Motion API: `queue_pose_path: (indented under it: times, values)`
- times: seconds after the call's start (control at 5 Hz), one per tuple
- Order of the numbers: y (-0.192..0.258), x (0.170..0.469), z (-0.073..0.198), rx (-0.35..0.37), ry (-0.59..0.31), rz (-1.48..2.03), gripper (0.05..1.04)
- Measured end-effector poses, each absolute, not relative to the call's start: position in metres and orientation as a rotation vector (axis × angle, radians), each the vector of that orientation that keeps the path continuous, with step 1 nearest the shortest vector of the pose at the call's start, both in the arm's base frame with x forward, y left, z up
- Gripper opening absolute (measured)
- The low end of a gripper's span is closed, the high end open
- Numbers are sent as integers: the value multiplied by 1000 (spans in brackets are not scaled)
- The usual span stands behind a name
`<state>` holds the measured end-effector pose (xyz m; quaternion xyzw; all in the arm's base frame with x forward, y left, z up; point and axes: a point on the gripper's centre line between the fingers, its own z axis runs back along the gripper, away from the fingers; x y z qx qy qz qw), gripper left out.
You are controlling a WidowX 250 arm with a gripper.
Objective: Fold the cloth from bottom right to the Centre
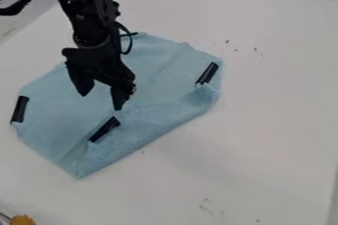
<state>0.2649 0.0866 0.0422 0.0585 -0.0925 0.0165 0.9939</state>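
Note:
My gripper (102, 101) hangs over the left middle of the light blue cloth (63, 118), its two fingers spread apart with nothing between them. The cloth lies on the white table. Along its lower right side a flap (155, 123) is turned over onto the cloth, slanting from the bottom tip up to the right edge. A black strip (104, 129) lies at the flap's inner edge, just below the right finger. Another black strip (207, 73) is near the cloth's right corner, and a third (20, 109) is at its left edge.
The white table (277, 100) extends around the cloth, with small dark marks to the upper right and near the bottom. An orange-yellow object (22, 220) is at the bottom left corner. Dark items lie beyond the table's edge at the top right.

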Motion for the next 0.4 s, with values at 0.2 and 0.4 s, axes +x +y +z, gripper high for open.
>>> queue_pose_path:
  times: [0.2, 0.4]
  values:
    - [86, 262, 35, 79, -174, 46, 999]
    - [83, 255, 25, 52, -164, 79, 999]
